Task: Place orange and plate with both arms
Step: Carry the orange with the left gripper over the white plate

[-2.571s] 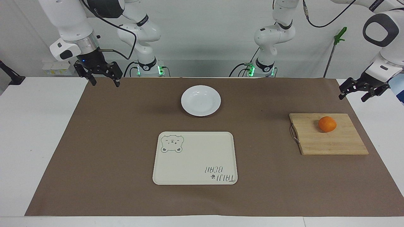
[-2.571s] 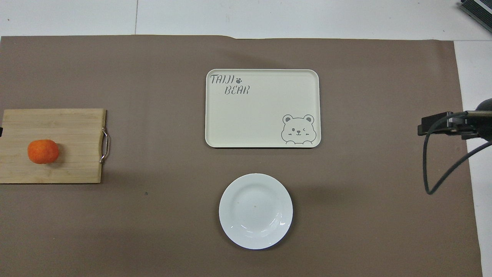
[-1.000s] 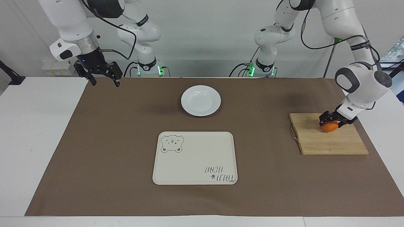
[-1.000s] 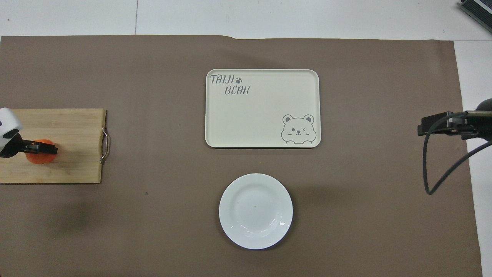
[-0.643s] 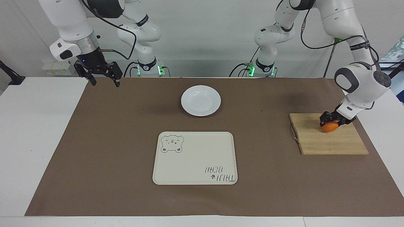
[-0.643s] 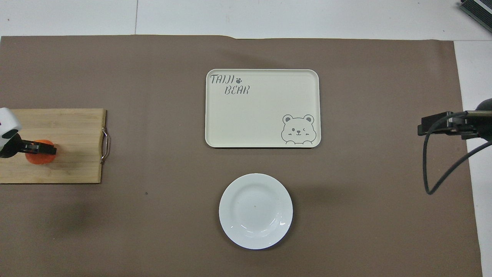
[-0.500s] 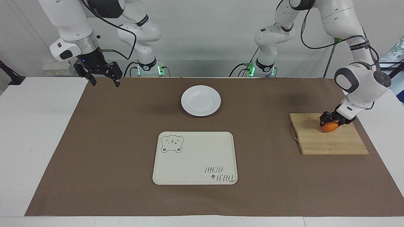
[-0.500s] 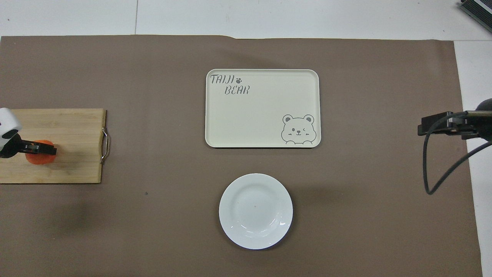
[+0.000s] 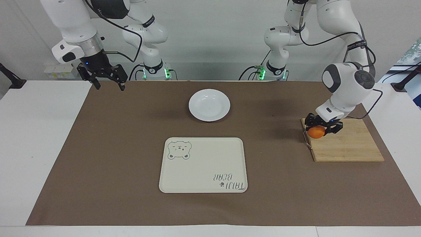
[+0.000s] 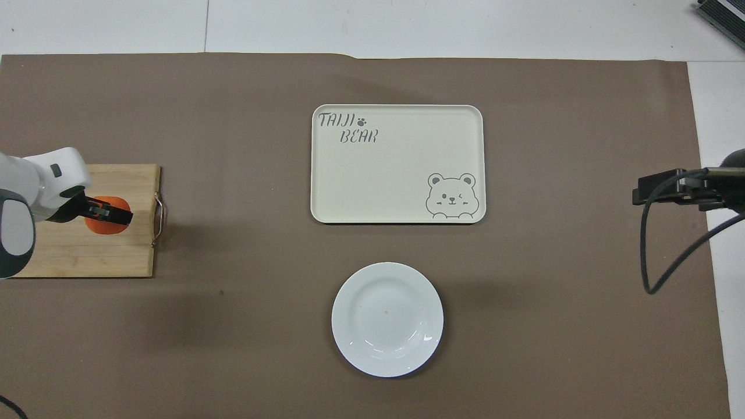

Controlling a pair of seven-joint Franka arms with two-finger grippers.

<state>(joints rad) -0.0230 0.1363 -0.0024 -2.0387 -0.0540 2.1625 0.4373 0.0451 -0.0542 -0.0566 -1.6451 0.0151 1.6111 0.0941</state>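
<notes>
The left end effector [image 9: 323,127] is clamped on the small round bright-orange fruit [image 9: 316,132] and has lifted it off the middle of the pale bamboo cutting board [image 9: 348,144] at the frame's right, carrying it to the board's metal-handled edge. The pick looks done, transport next. The glossy white round plate [image 9: 209,104] sits untouched at upper centre; the right end effector [image 9: 107,80] waits spread wide, empty, upper left.
</notes>
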